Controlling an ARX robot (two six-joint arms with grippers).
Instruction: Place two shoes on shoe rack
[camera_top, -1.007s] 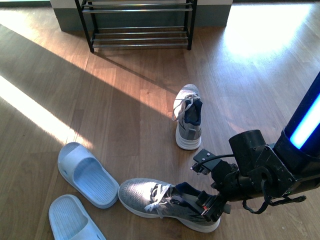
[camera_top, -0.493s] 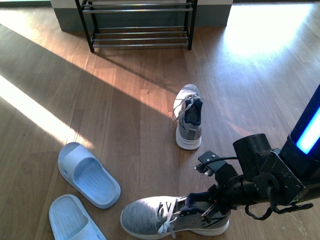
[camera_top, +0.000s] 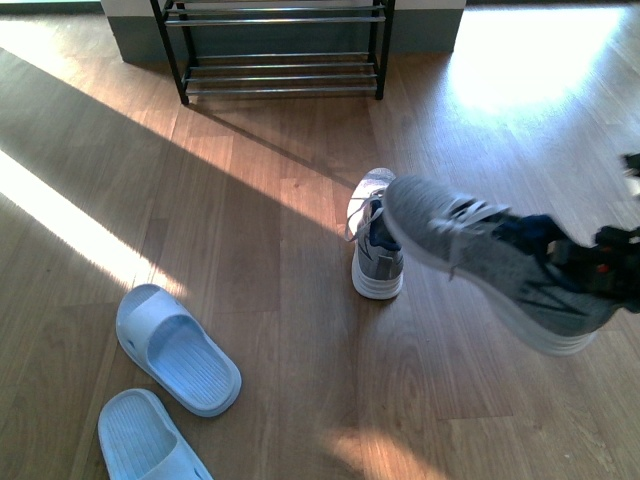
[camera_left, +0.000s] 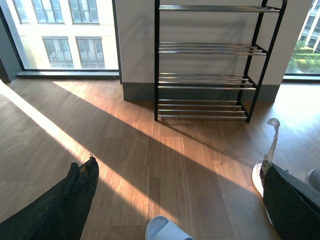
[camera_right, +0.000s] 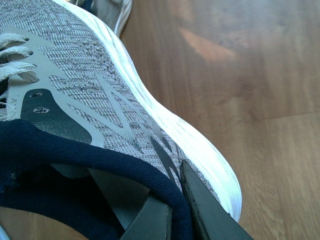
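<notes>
r hand (camera_right: 176, 202) holds sneaker (camera_top: 490, 265) aloft

Wooden floor (camera_top: 200, 250), slanting sun stripes (camera_top: 70, 225), grey wall (camera_left: 135, 50) (windows (camera_left: 65, 30) alongside)

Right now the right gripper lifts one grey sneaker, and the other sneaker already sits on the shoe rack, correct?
No: the front view shows the other sneaker on the floor, apart from the shoe rack. The right gripper does lift one grey sneaker.

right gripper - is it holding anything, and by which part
Yes: the right gripper holds the grey sneaker, off the floor, by its navy heel collar, with the fingers pinching the collar's rim.
</notes>
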